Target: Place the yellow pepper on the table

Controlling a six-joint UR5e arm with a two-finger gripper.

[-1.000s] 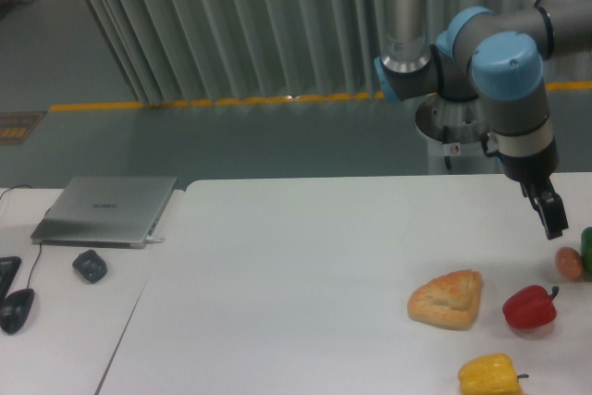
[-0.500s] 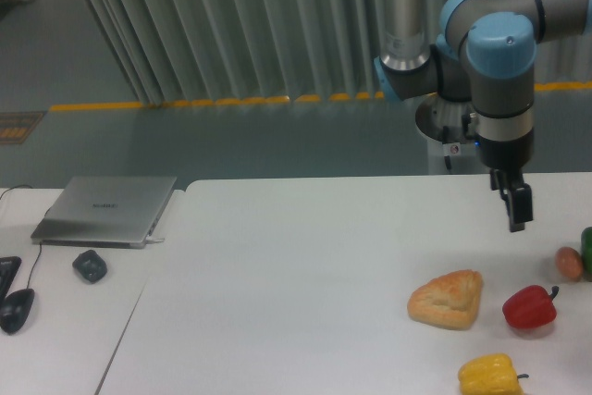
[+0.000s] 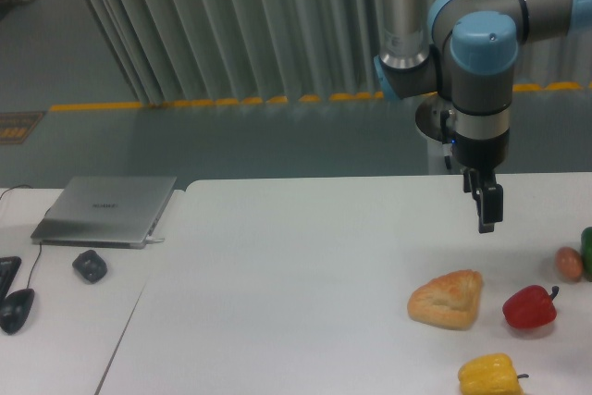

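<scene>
The yellow pepper [image 3: 488, 376] lies on the white table [image 3: 296, 265] at its front right, near the bottom edge of the view, with its dark stem pointing right. My gripper [image 3: 487, 219] hangs above the table's right half, well behind the pepper and up and to the right of the bread pastry. It points down and holds nothing. I see it edge-on, so its fingers overlap and the gap between them is hidden.
A tan bread pastry [image 3: 449, 299] and a red pepper [image 3: 530, 307] lie just behind the yellow pepper. A small orange item [image 3: 569, 263] and a green one [image 3: 587, 249] sit at the right edge. The left desk holds a laptop [image 3: 106, 210], a dark object [image 3: 90, 265] and a mouse [image 3: 17, 309].
The arm has swung left, carrying the gripper from near the right edge toward the space above the pastry. The food items have not moved.
</scene>
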